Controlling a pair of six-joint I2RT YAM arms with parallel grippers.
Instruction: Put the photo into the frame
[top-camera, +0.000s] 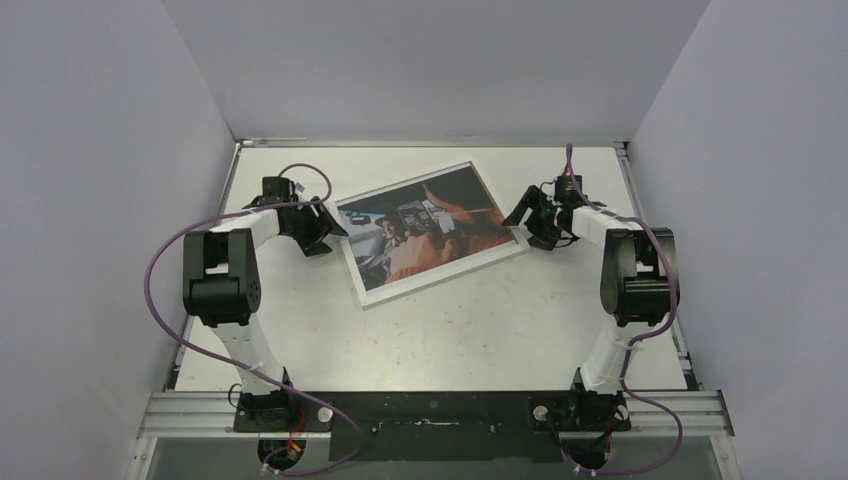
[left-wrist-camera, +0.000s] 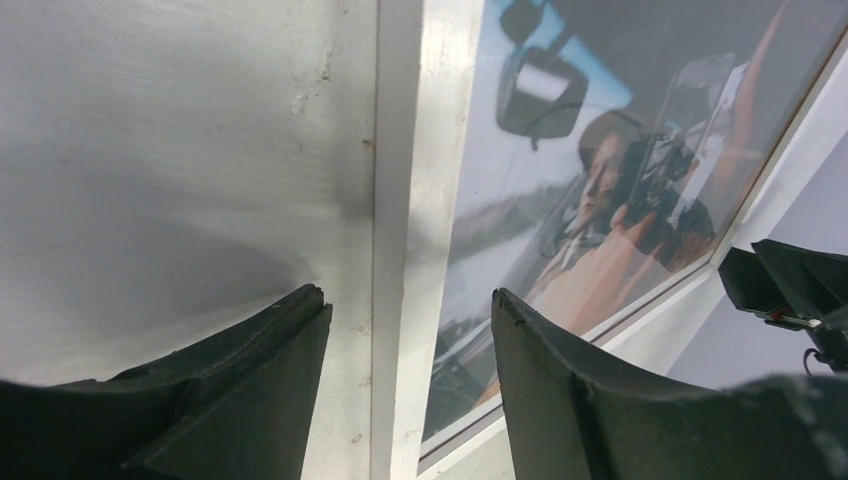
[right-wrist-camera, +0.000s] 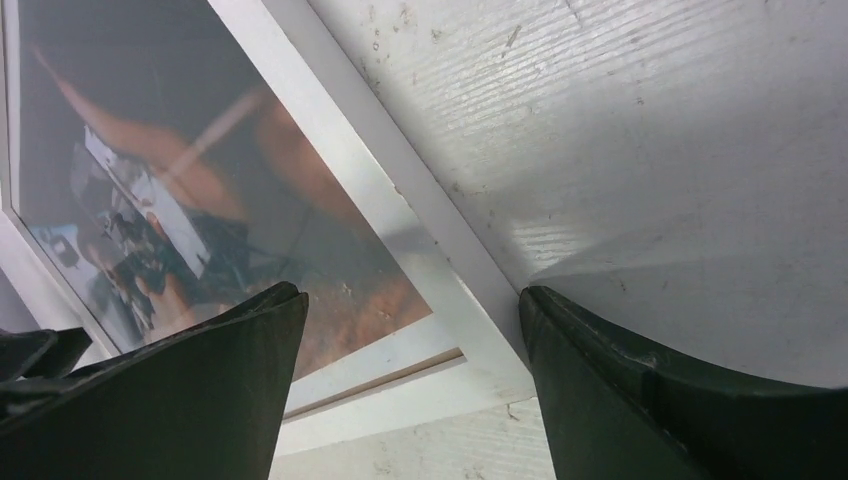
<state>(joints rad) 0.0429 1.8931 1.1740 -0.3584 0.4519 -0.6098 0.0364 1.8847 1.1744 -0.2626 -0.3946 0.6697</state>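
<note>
left end effector (left-wrist-camera: 410, 300): jaws apart | right end effector (right-wrist-camera: 410, 295): jaws apart | elbows bent outward

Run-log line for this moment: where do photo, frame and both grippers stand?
photo in frame, flat and skewed on table | left gripper open, astride frame's left rim | right gripper open, astride frame's right rim
</note>
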